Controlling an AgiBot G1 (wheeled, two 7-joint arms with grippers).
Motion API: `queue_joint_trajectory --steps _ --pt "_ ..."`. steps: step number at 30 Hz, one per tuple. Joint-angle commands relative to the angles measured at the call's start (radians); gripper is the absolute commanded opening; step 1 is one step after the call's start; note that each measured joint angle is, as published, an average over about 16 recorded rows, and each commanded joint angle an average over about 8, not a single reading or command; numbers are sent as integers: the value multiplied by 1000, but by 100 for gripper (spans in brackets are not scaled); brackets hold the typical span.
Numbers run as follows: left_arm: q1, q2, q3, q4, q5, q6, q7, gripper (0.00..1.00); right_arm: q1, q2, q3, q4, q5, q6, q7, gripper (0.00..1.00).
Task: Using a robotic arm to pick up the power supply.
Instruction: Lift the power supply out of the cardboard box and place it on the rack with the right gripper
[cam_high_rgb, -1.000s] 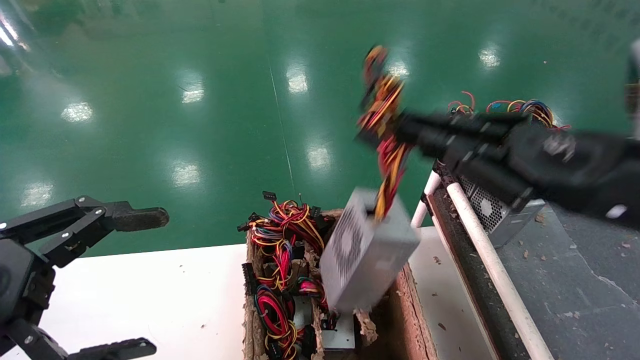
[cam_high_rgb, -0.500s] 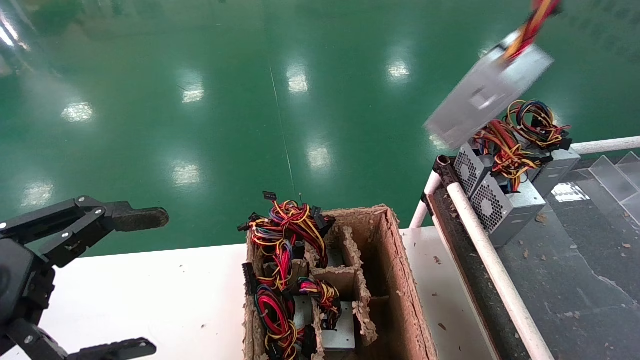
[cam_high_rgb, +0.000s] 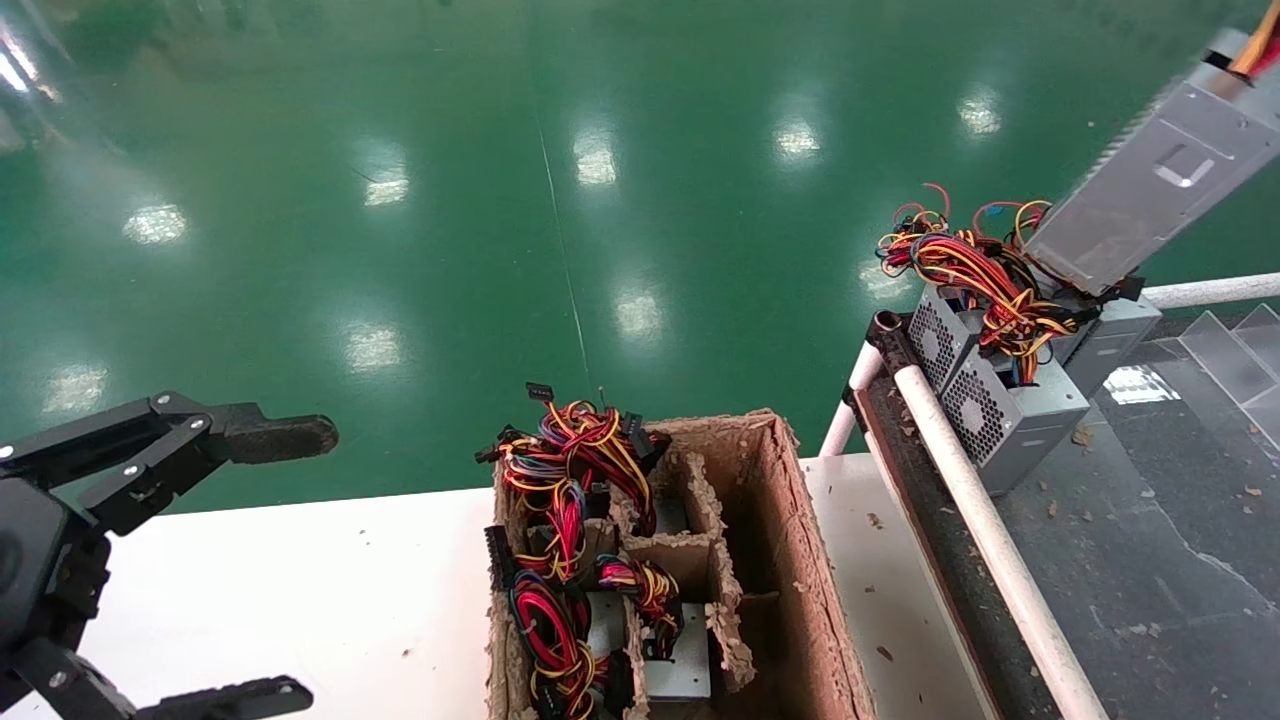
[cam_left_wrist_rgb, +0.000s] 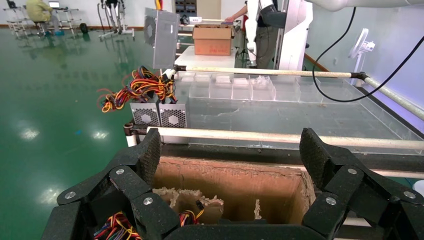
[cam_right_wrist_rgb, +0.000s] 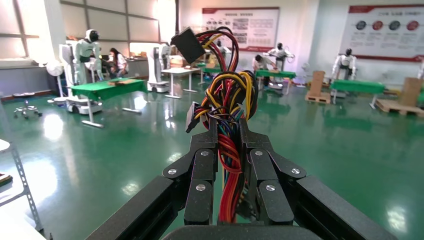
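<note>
The power supply (cam_high_rgb: 1150, 200) hangs in the upper right of your head view, tilted, with its long axis running from lower left to upper right and the wired end uppermost. You see it clear above the units (cam_high_rgb: 1000, 400) parked on the grey conveyor (cam_high_rgb: 1150, 560). In your right wrist view, the right gripper (cam_right_wrist_rgb: 229, 150) is clamped on the wire bundle (cam_right_wrist_rgb: 227, 100). Your left gripper (cam_high_rgb: 265, 560) sits at lower left over the white table (cam_high_rgb: 330, 580), fingers spread wide, beside the cardboard box (cam_high_rgb: 800, 560) of remaining supplies.
</note>
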Motion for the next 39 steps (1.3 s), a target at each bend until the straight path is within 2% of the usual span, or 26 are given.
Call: queue_joint_trajectory --steps 1,11,21,30,39 --pt "0 0 0 0 0 0 0 100 20 15 -5 -34 -9 -18 -5 0" --pt "0 0 1 0 0 0 0 100 14 118 -48 -75 -57 -42 -45 0" --pt "0 0 1 0 -1 0 1 100 -89 175 -99 -78 -75 -49 -82 0" --pt "-1 -1 2 0 -1 0 1 100 -203 201 -140 -13 -40 -54 -121 0" --pt "-1 -1 2 0 -1 0 1 100 -293 190 -185 90 32 -54 -145 0"
